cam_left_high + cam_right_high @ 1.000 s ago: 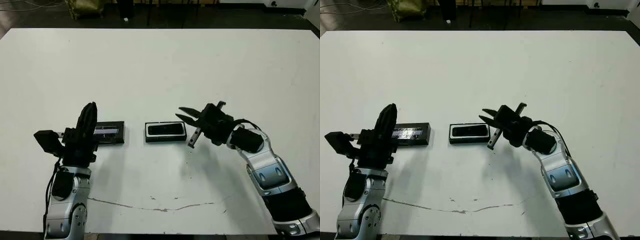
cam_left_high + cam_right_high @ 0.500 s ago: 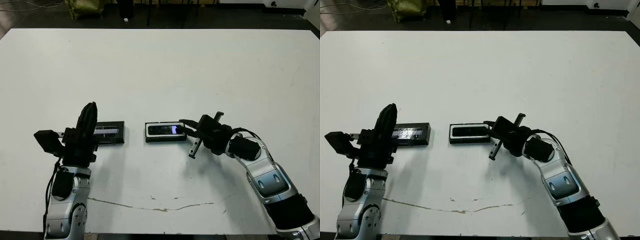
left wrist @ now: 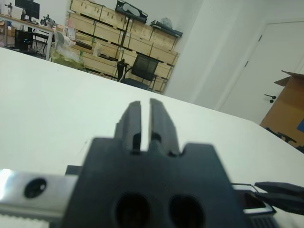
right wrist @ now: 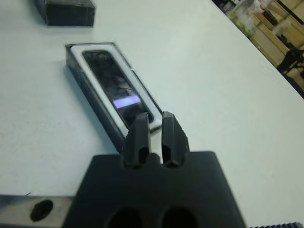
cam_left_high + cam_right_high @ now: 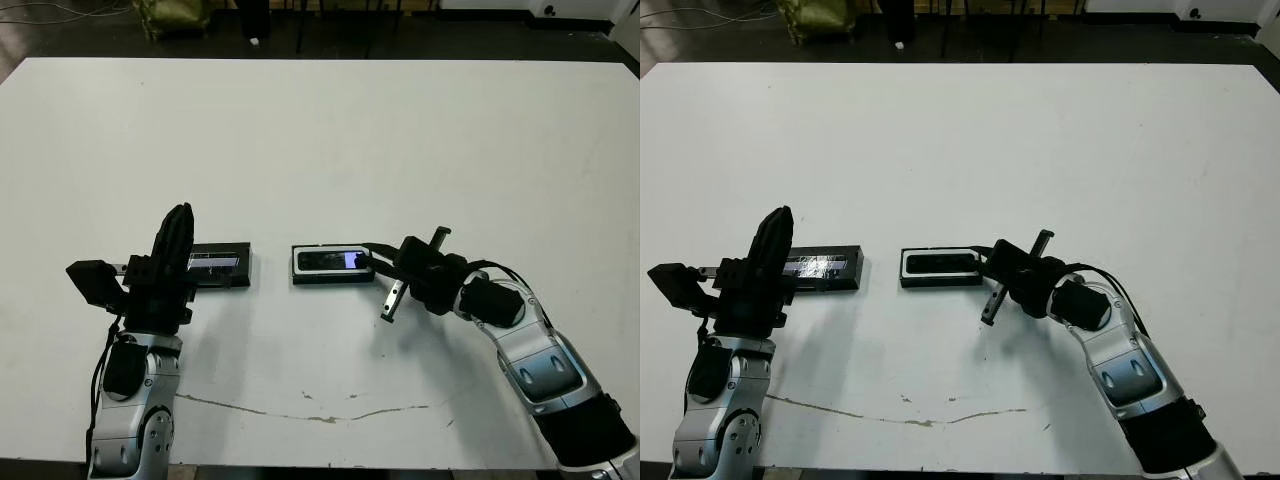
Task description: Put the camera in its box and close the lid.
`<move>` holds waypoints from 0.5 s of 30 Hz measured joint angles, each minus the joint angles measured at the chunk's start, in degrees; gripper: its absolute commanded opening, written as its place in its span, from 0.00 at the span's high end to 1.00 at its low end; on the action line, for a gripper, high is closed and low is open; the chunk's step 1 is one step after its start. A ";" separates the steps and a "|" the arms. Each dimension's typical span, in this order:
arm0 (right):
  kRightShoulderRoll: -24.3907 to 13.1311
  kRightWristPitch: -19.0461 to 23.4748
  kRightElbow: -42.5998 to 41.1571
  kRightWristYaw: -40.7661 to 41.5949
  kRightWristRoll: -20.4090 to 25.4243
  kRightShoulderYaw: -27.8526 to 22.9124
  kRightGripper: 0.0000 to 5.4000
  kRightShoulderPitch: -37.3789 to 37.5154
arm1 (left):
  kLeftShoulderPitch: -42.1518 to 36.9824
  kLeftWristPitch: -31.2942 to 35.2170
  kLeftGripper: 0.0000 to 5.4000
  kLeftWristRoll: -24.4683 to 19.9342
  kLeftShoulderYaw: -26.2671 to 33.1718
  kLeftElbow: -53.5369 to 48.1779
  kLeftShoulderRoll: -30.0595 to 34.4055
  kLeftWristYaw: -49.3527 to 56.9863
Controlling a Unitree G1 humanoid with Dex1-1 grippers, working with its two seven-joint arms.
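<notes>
The camera [image 5: 325,261], a slim black bar with a purple glint at its right end, lies inside the white-lined box [image 5: 330,279] at mid-table. My right gripper [image 5: 368,256] is shut, and its tips rest at the box's right end, over the camera's glinting end [image 4: 126,102]. The wrist view shows the two fingers [image 4: 137,135] pressed nearly together above the box's rim [image 4: 90,46]. The lid [image 5: 220,266], black with a silvery stripe, lies flat left of the box. My left gripper [image 5: 180,225] is shut and empty, standing just left of the lid.
A thin crack line [image 5: 310,415] runs across the table near its front edge. Beyond the far edge are dark floor and an olive bag [image 5: 170,15]. Shelves of crates and a chair [image 3: 142,69] stand far behind the table.
My right gripper has come down and leftward from a raised, open stance to the box's right end, and its fingers have closed. The left arm and the lid have not moved.
</notes>
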 measured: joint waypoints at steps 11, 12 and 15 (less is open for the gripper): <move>4.34 -4.55 -3.76 -1.73 17.50 -13.79 1.00 0.15 | 0.02 0.10 1.00 -0.56 0.19 0.21 0.00 -0.32; 4.35 -4.93 -4.00 -1.63 18.86 -14.84 1.00 0.24 | 0.01 0.11 1.00 -0.75 0.26 0.19 0.01 -0.33; 4.28 -5.08 -4.50 -1.34 22.23 -17.22 1.00 1.59 | 0.02 0.03 1.00 -0.44 0.68 0.14 0.36 -0.37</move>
